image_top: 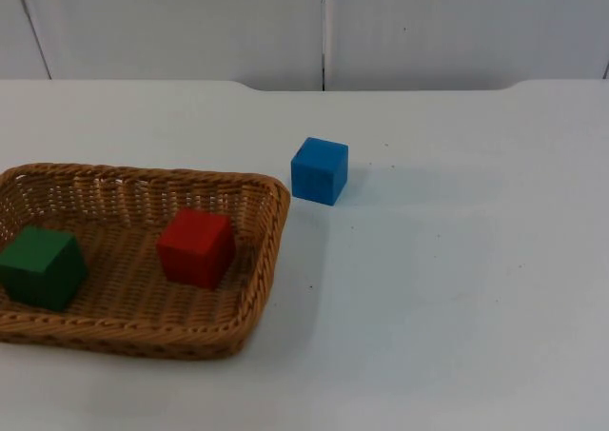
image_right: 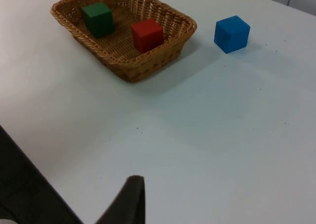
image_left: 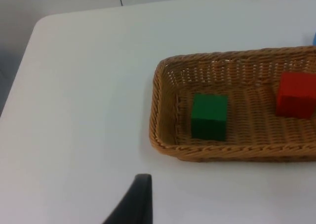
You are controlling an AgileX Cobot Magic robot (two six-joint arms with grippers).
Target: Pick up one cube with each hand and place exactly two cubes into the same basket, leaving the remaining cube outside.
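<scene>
Reading the tabletop (image_top: 457,288), I count the green cube (image_top: 41,266) and red cube (image_top: 196,247) inside the basket (image_top: 271,231), the blue cube (image_top: 320,170) deliberately outside beside its rim; I cannot tell either gripper's finger state.

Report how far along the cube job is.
Done, by the look of it: the green cube and red cube both sit in the basket. The blue cube stands on the table beside the basket, outside it. Nothing is in hand; a black fingertip of each end effector shows in its wrist view, away from the cubes. Nothing looks left.
</scene>
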